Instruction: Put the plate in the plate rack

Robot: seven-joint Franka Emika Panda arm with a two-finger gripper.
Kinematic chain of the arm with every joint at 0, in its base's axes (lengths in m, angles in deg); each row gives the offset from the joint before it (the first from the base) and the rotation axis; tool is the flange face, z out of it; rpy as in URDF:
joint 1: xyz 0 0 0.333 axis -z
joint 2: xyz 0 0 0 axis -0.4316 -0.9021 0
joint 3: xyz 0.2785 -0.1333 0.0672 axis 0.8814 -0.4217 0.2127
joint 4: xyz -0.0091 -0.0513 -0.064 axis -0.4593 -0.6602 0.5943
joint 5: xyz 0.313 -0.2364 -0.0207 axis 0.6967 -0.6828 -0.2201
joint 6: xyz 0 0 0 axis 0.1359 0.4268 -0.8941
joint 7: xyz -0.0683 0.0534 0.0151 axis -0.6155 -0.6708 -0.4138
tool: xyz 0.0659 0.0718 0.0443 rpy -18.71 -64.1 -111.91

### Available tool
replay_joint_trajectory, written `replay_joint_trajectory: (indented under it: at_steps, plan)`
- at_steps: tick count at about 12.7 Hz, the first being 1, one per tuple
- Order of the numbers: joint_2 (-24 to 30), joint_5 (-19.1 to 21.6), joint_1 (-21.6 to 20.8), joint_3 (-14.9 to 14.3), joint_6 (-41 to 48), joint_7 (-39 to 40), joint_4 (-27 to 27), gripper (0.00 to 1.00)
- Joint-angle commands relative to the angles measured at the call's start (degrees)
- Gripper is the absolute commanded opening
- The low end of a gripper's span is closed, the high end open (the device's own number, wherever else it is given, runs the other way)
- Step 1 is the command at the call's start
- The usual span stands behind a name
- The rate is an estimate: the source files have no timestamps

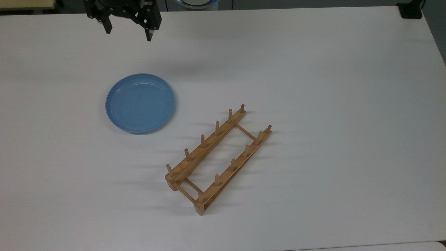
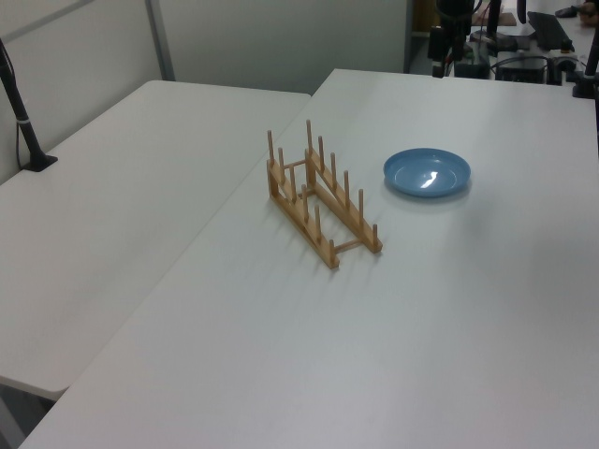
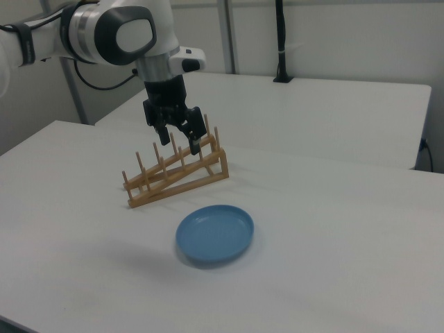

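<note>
Overhead, hanging above the white table (image 1: 313, 69) with fingers spread wide and holding nothing: the black pincer (image 1: 128, 32), well apart from the light-blue plate (image 1: 140, 103) in the top view. Lying flat on the table, rim up, the plate, near the top view's left of the wooden plate rack (image 1: 217, 158) but not touching it. Standing empty, the rack, pegs upright along both rails, set on a diagonal.

Looming as the likely trouble: gripping a shallow, smooth plate lying flush on the table, with only its low rim to pinch, probably inviting a slip or a push across the surface. Risking too, by this reading, a tilted plate striking a peg instead of dropping between two, or nudging the light rack out of place. Threatening the same, a descent onto the plate's middle and not its edge.
</note>
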Motion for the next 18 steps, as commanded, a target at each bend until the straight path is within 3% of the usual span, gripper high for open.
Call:
replay_joint_trajectory:
  at_steps: [1,18]
  plan:
    - [1.38,-0.82,-0.81,-0.50,1.69,0.99,-0.50,1.00]
    - [1.47,-0.64,-0.99,-1.38,3.79,0.99,-0.24,1.00]
